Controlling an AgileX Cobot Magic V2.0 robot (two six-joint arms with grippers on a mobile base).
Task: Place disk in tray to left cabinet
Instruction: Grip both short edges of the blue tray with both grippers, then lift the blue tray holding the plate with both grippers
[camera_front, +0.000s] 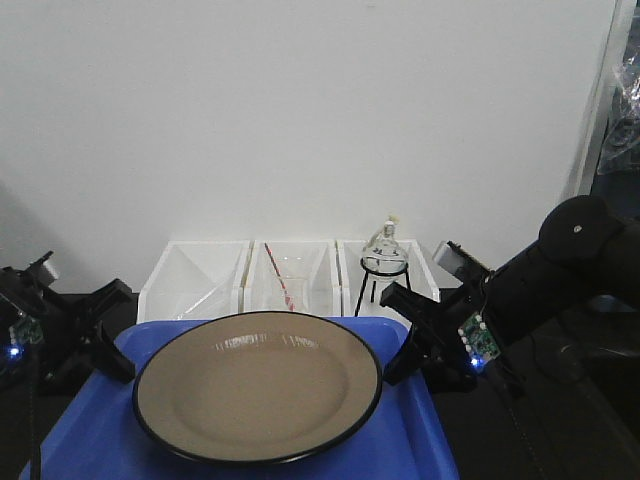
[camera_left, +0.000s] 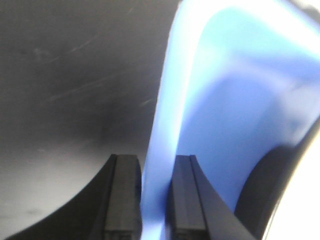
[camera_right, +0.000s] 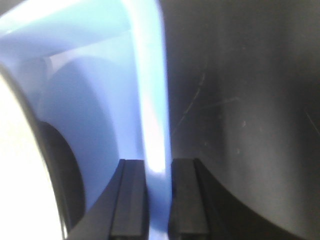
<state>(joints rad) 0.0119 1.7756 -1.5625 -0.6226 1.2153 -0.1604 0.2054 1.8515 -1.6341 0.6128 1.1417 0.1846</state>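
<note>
Disk (camera_front: 258, 385) centred in the tray (camera_front: 425, 425). Left gripper (camera_left: 152, 200) is clamped on the tray's left rim, right gripper (camera_right: 157, 200) on its right rim. Step: two-armed carry. The next move likely calls for level, matched travel to the left cabinet, which is out of view.

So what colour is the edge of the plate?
Black, a thin line around the tan plate; the front view shows it best.
</note>
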